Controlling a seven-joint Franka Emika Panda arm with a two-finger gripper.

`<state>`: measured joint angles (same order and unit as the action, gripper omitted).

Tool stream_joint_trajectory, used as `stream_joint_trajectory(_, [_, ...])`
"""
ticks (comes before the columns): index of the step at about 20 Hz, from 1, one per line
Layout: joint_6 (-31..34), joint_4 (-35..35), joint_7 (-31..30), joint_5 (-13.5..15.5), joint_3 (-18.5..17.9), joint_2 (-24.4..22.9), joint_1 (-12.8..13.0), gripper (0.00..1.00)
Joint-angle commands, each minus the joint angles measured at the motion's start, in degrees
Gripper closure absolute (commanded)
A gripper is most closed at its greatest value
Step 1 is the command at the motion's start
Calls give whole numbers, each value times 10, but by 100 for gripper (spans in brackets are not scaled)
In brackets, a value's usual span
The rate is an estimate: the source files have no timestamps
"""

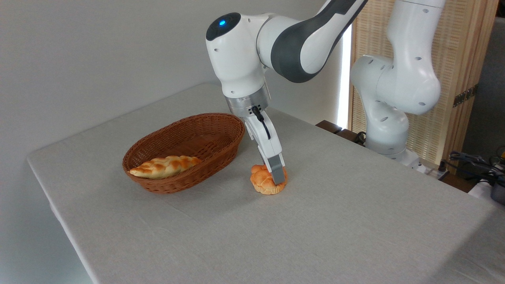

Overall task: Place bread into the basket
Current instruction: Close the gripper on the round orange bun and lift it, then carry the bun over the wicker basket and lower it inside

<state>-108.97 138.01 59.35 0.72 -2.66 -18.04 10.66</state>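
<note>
Round bun (265, 182) sits on the table (315, 221), centre frame, just right of the wicker basket (221, 136). Gripper (277, 176) is down on the bun's right half; jaws straddle it, grip unconfirmed. Basket lies left of the jaws.

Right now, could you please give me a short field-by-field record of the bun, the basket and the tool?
bun: on the table, right of the basket, outside it
basket: holds a braided loaf at its near end
tool: down at the bun, one finger over its right half
grip: cannot tell, second finger hidden
task state: bun not yet in basket
</note>
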Motion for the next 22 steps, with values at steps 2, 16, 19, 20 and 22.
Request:
stream_joint_trajectory(2, [-19, 4, 9, -4, -9, 6, 8, 79])
stream_joint_trajectory(16, [-12, -9, 9, -5, 1, 20, 8, 81])
stream_joint_trajectory(19, [0, -40, 4, 2, 2, 20, 8, 80])
stream_joint_trajectory(20, [29, -62, 2, 3, 12, 20, 9, 79])
stream_joint_trajectory(22, [73, -120, 2, 5, 20, 27, 9, 79])
